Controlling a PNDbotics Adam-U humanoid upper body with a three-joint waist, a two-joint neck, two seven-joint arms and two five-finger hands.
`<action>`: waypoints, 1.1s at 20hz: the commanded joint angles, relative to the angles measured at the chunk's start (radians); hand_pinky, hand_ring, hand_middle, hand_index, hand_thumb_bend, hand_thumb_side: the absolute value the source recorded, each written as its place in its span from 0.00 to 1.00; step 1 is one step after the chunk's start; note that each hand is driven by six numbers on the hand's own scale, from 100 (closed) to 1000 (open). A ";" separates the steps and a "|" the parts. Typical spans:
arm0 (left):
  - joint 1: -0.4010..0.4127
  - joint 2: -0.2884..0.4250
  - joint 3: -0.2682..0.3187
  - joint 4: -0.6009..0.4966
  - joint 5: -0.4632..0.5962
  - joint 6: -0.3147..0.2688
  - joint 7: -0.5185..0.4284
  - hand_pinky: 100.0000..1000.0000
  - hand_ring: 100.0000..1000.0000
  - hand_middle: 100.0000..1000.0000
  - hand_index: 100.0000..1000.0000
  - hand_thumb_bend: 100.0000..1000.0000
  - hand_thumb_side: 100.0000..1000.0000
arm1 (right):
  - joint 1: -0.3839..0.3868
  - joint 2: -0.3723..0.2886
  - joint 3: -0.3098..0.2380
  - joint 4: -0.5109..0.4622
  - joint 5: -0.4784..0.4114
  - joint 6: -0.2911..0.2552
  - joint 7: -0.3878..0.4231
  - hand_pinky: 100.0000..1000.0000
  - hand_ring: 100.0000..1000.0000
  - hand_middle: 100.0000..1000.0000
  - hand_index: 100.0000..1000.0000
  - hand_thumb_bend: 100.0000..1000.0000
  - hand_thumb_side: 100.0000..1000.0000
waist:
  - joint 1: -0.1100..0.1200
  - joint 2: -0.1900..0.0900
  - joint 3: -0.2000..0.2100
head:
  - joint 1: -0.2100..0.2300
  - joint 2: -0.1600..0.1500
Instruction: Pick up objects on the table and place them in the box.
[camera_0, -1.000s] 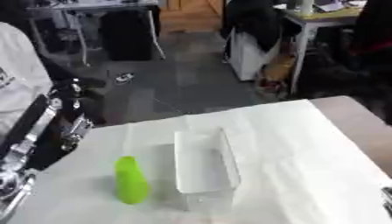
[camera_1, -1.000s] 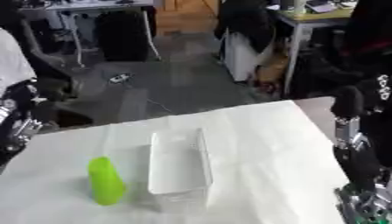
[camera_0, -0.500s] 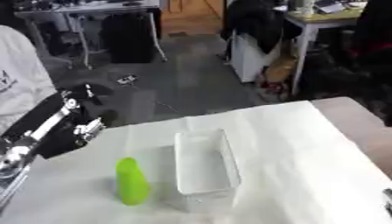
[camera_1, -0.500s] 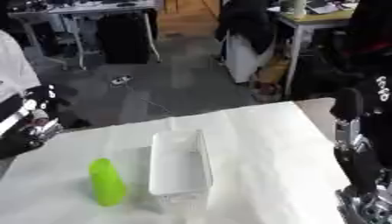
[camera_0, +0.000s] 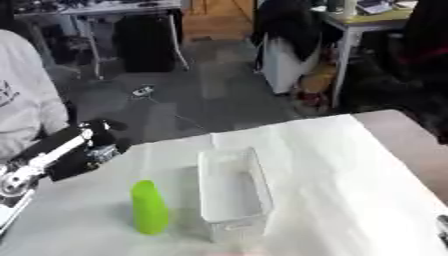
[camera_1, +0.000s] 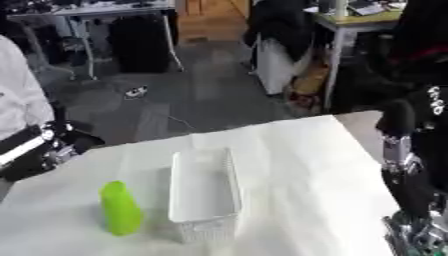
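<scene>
Change: left arm dropped lower and nearer the table's left edge than a second ago, reach probably starting
Object: bright green rounded plastic cup (camera_0: 149, 208) stood upside down on white cloth-covered table (camera_0: 350, 165), just left of box, untouched
Box: white rectangular plastic basket (camera_0: 233, 190), looked empty
Left hand: left hand (camera_0: 98, 135) over the table's left edge, fingers — cannot tell
Right hand: in view with right forearm (camera_1: 404, 165), raised at right

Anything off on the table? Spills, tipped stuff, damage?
Nothing stands out. The green cup stands upside down just left of the white box, which sits flat and looks empty. The cloth shows only light wrinkles, no spills. The left hand is at the table's left edge.
</scene>
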 joint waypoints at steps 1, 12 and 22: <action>-0.032 0.016 -0.005 0.029 0.026 0.004 -0.011 0.46 0.71 0.85 0.93 0.31 1.00 | -0.007 -0.009 -0.004 -0.016 -0.004 0.000 0.005 0.01 0.22 0.23 0.24 0.32 0.43 | -0.002 -0.013 0.003 | 0.022 0.008; -0.093 -0.017 -0.028 0.186 -0.089 -0.057 -0.094 0.55 0.74 0.87 0.95 0.71 0.84 | -0.004 -0.011 -0.002 -0.016 -0.010 -0.001 0.014 0.01 0.22 0.22 0.24 0.32 0.43 | -0.005 -0.016 0.004 | 0.055 0.020; -0.096 -0.027 -0.039 0.208 -0.230 -0.140 -0.043 0.63 0.78 0.89 0.97 0.79 0.83 | -0.007 -0.010 -0.001 -0.016 -0.013 -0.003 0.016 0.01 0.22 0.22 0.24 0.32 0.43 | -0.004 -0.015 0.000 | 0.047 0.025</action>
